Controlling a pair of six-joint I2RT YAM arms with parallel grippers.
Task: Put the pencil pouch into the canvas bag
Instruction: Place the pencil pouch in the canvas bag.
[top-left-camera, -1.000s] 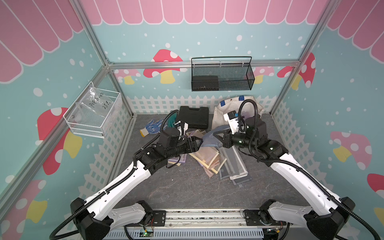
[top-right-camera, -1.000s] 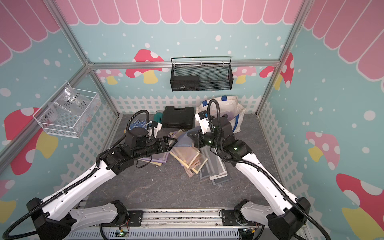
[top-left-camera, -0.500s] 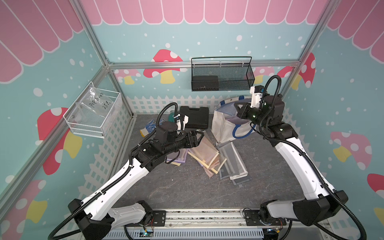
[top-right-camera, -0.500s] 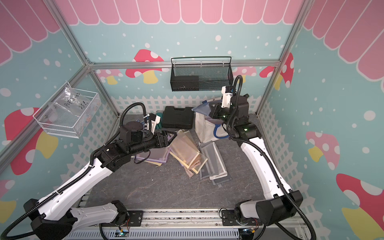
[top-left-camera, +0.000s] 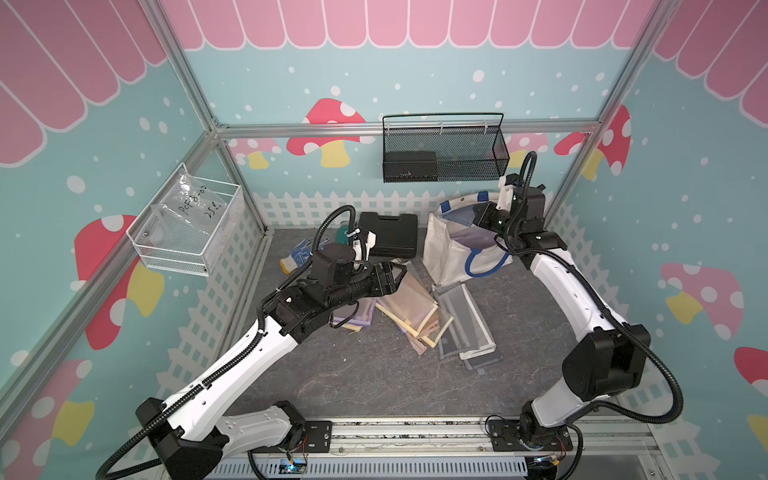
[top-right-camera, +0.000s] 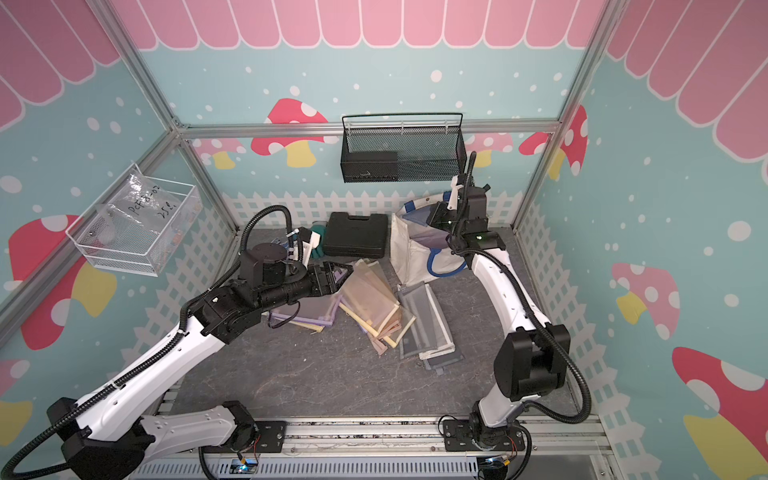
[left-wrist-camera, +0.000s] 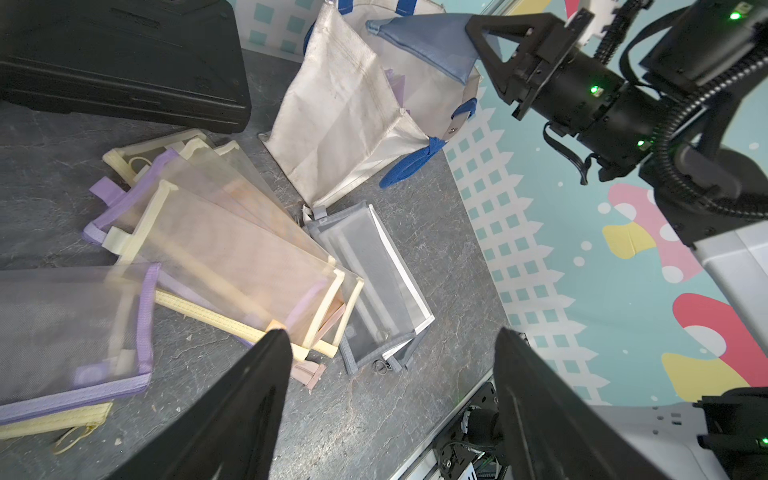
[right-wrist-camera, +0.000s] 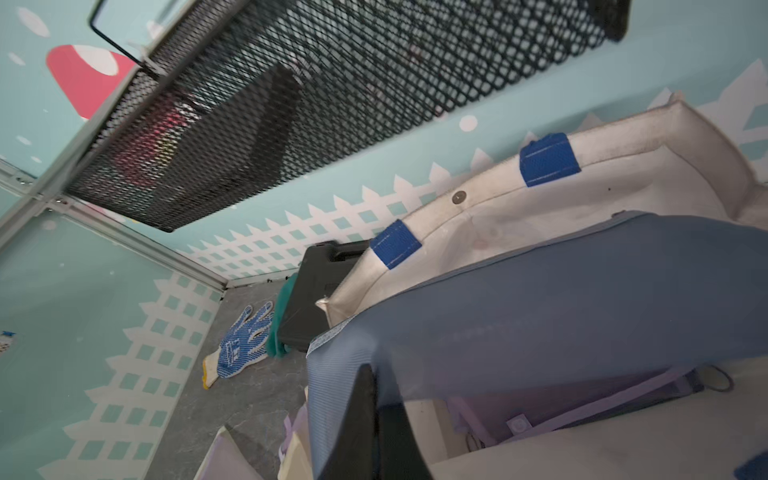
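- Back went the right claw (top-left-camera: 478, 212). A second ago it was high over the pile of pouches (top-left-camera: 415, 307) in the middle of the tabletop (top-left-camera: 374, 374). Now it is high at the back, over the canvas bag (top-left-camera: 444, 253).
- It took the blue-grey pencil pouch (left-wrist-camera: 428, 41) along. The right claw is squeezed tight on one end of it. The rest of the pouch sticks out over the bag's open top.
- The pouch is not in the bag yet. I think it is held up high so it can clear the rim and then drop straight in.
- The bag stands up with its mouth wide open, and a blue handle flops down the front. A purple pouch (right-wrist-camera: 561, 411) already lies inside.
- The left claw (left-wrist-camera: 388, 336) has shifted only a little since then. Its two fingers are spread wide and hold nothing.
- It hovers well above the pile, pointing toward the bag. My guess is that it waits there to stay out of the way and be near the next pouch.
- The pile and the black case (top-left-camera: 392, 235) lie where they lay before.
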